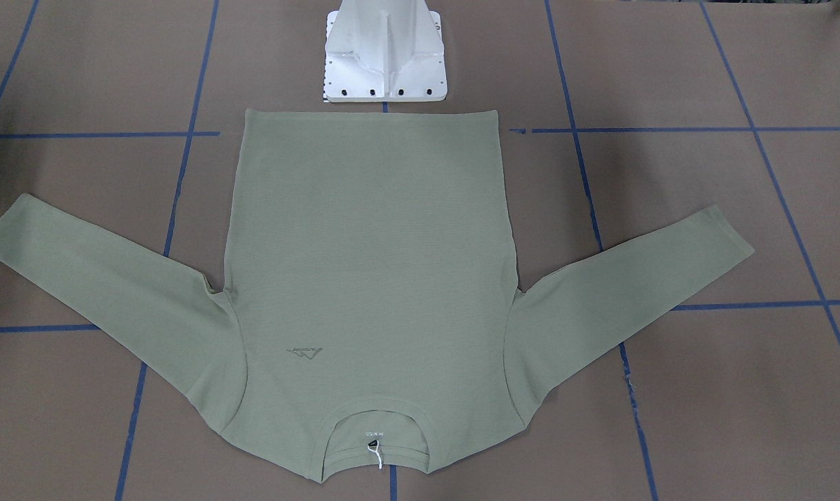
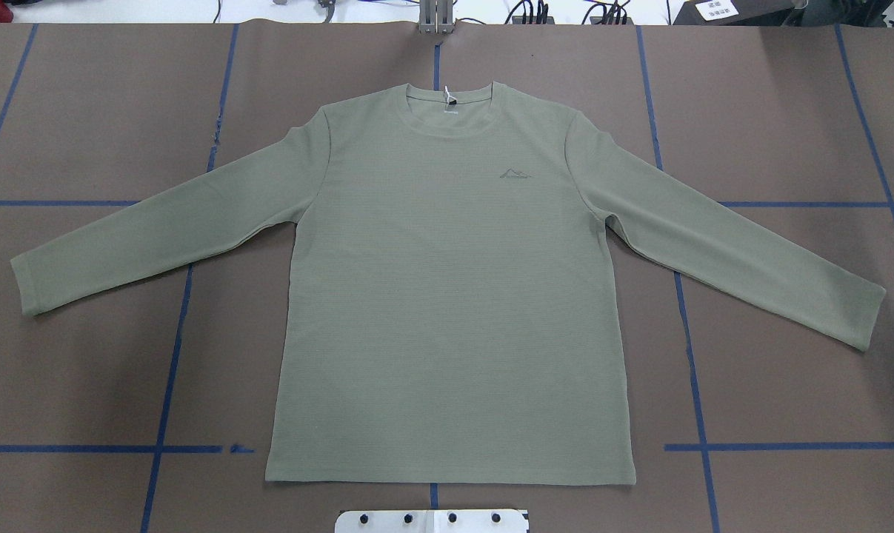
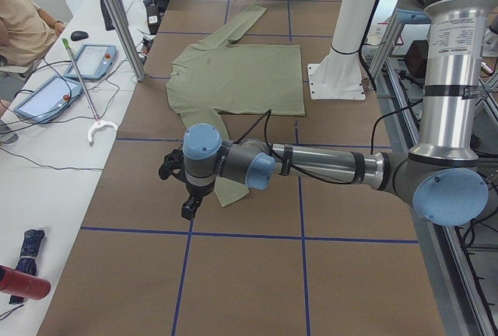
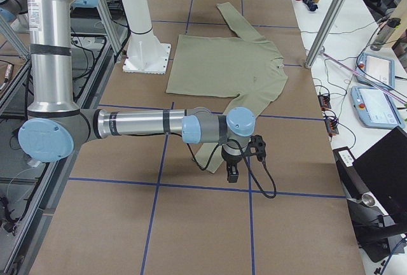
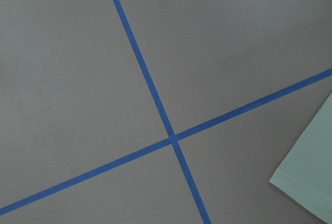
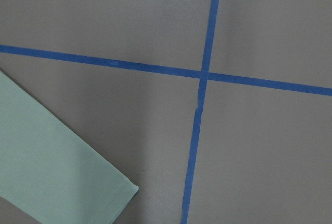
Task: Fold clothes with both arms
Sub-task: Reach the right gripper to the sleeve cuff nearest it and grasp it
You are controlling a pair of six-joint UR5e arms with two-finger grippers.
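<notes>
Front-facing camera first: the shirt (image 1: 371, 264) lies flat, chest up, sleeves spread and angled off the body. Its hem sits just short of the white pedestal (image 1: 385, 62), and its collar (image 1: 378, 424) is at the camera's edge with the neck label (image 1: 372, 433) and string inside. Neither gripper shows here.

Overhead: the same spread seen from the robot's side, with the chest logo (image 2: 515, 175) readable. The brown table cover (image 2: 787, 385) is gridded with blue tape (image 2: 172, 355).

The left end view gives what those two miss. The left arm (image 3: 327, 166) reaches out low and level, and the left gripper (image 3: 189, 210) points straight down over bare cover with nothing hanging from it. The left cuff (image 3: 231, 194) lies just beside it, and the shirt's body is beyond it, up the table. I cannot tell how wide the jaws stand from here.

The right end view mirrors that. The right arm (image 4: 140, 123) stretches out level and the right gripper (image 4: 231, 174) points down, carrying nothing. The right cuff (image 4: 206, 160) is just beside it and the body is beyond. Again I cannot tell the opening.

Left wrist camera: a tape crossing lies below the gripper, and a corner of the left cuff is off to one side. The fingers are out of frame, so the opening can't be read here either.

Right wrist camera: another tape crossing, with the right cuff flat beside it and clear of the tape. The fingers are out of frame here as well
</notes>
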